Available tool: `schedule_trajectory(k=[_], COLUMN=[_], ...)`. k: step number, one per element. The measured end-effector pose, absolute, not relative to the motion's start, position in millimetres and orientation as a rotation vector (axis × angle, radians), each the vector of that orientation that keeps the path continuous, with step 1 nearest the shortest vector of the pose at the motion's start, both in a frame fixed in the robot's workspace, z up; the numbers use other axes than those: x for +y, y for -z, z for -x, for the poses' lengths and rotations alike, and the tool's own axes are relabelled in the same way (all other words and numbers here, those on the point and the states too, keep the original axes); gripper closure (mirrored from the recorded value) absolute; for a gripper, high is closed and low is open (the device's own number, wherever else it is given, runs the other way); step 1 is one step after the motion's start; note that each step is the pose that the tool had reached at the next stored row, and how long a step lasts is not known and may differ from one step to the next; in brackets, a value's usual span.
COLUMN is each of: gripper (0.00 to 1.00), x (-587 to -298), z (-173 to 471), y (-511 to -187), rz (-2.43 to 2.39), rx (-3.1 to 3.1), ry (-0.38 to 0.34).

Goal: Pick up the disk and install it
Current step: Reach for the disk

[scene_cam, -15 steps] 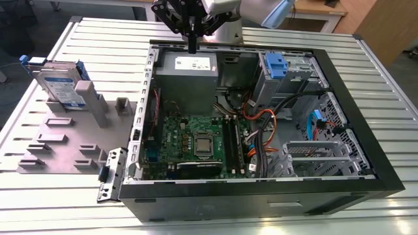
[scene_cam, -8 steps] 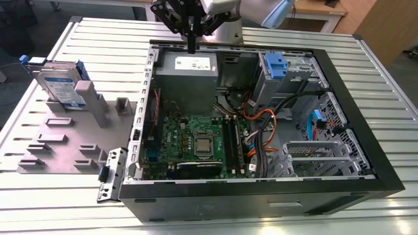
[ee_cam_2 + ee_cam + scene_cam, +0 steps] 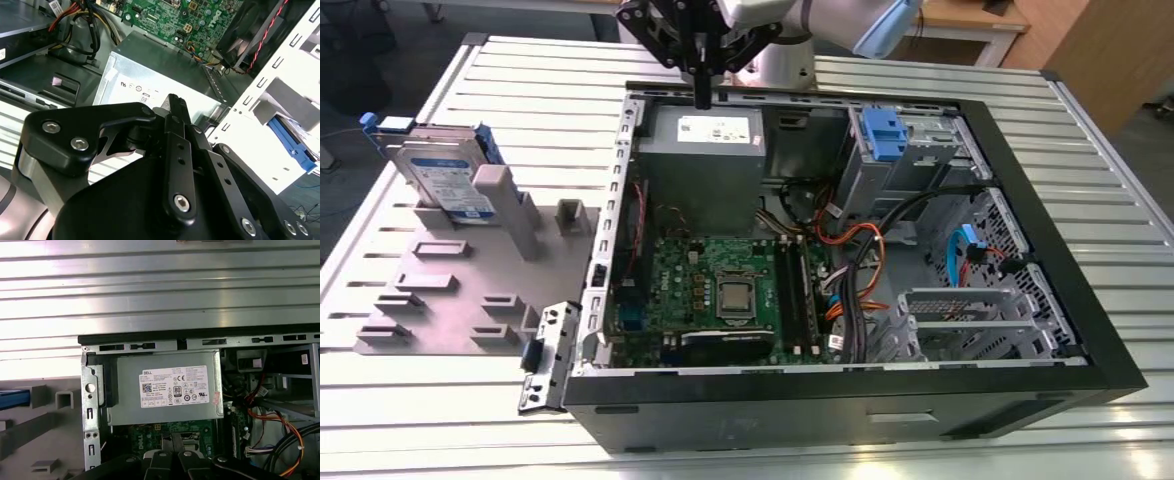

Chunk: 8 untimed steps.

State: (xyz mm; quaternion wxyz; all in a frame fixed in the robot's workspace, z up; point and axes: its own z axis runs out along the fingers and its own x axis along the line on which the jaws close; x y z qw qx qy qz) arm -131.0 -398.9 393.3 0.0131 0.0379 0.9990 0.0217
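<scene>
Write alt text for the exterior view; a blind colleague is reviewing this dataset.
A robot arm's shut claw hangs over the power-supply box at the far edge of an open computer case. The disk stands upright in a grey fixture outside the case, on the exterior view's left, untouched.

**A:** Where does the disk sit?

**B:** The disk [image 3: 440, 172] stands on edge at the exterior view's left, slotted into a grey holder plate [image 3: 447, 300] on the ribbed metal surface [image 3: 520, 80].

**A:** How is it turned?

**B:** Its broad silver-grey face looks toward the camera, carrying a white-and-blue label [image 3: 451, 190]. It tilts back a little. Blue plastic rails [image 3: 487, 145] run along its side edges.

**A:** Is anything in front of it?

**B:** A grey post [image 3: 494, 195] of the holder covers its lower corner on the exterior view's right.

**A:** Is it inside the computer case?

**B:** No, it's outside the open computer case [image 3: 620, 200], clear of its side wall.
</scene>
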Motion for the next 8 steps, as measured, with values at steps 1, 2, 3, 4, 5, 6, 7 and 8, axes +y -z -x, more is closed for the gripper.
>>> schedule_trajectory(k=[1, 2, 3, 4, 5, 6, 7, 8], gripper=[0.89, 0.89, 0.89, 0.89, 0.89, 0.89, 0.89, 0.89], x=[-398.9, -398.9, -398.9, -398.9, -398.9, -398.9, -399.0, -398.9], z=[131.3, 131.5, 131.6, 131.8, 132.1, 132.4, 132.8, 133.3], y=[-393.3, -393.3, -393.3, -393.3, -393.3, -393.3, -393.3, -393.3], rz=[-0.118, -0.118, -0.118, -0.118, -0.118, -0.118, -0.118, -0.118], rx=[3.113, 3.112, 3.112, 3.112, 3.112, 3.113, 3.113, 3.112], ry=[-0.068, -0.068, -0.068, -0.068, -0.068, -0.068, -0.068, -0.068])
